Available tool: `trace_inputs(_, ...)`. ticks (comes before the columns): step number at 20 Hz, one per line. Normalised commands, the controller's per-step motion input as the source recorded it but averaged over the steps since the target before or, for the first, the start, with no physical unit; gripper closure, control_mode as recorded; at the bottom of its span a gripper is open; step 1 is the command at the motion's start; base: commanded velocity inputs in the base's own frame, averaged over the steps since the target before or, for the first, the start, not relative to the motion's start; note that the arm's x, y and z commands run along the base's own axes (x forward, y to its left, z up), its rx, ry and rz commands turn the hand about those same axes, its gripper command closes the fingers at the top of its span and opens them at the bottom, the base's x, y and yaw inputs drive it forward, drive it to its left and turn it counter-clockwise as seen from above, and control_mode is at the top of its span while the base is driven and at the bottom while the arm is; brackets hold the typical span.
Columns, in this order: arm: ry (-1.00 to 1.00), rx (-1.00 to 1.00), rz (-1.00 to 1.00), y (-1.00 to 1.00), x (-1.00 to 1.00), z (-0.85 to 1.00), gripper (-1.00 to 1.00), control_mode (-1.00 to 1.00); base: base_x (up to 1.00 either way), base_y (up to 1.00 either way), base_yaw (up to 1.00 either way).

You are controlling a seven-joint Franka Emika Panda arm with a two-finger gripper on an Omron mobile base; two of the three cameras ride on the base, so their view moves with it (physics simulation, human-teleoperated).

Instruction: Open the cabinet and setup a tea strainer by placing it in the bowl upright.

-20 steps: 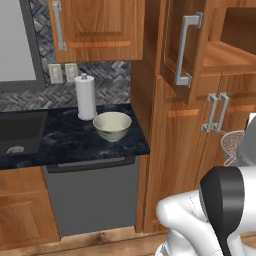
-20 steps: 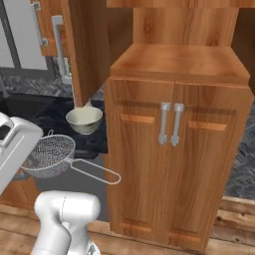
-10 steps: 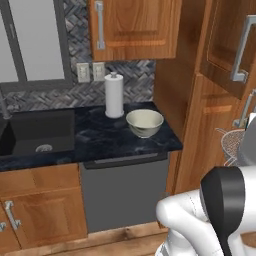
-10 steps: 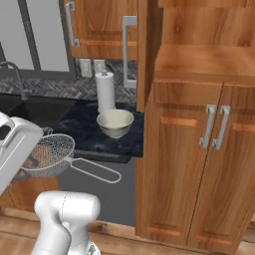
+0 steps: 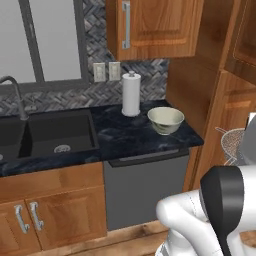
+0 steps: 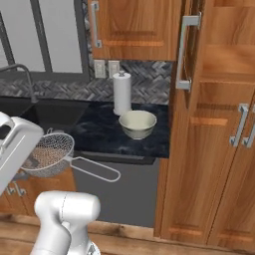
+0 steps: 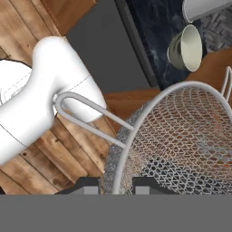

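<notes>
My pincer is clenched on the rim of the tea strainer — held in the air in front of the lower cabinets, well apart from the bowl, which sits on the dark surface beside the paper-towel roll.

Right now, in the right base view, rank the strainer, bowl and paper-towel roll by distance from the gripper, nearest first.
1. Strainer: held in the shut gripper, low at left.
2. Bowl: on the counter, ahead and to the right.
3. Paper-towel roll: behind the bowl, by the backsplash.
</notes>
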Motion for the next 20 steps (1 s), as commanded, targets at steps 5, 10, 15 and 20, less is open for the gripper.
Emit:
trace_inputs(5, 0.0, 0.0, 0.0, 0.0, 0.0, 0.0, 1.0, 1.0, 0.24, 0.61, -0.3)
trace_inputs(10, 0.0, 0.0, 0.0, 0.0, 0.0, 0.0, 1.0, 1.0, 0.42, 0.13, -0.32)
trace_inputs(15, 0.0, 0.0, 0.0, 0.0, 0.0, 0.0, 1.0, 1.0, 0.49, 0.01, -0.27)
trace_inputs(20, 0.0, 0.0, 0.0, 0.0, 0.0, 0.0, 1.0, 1.0, 0.44, 0.3, -0.27)
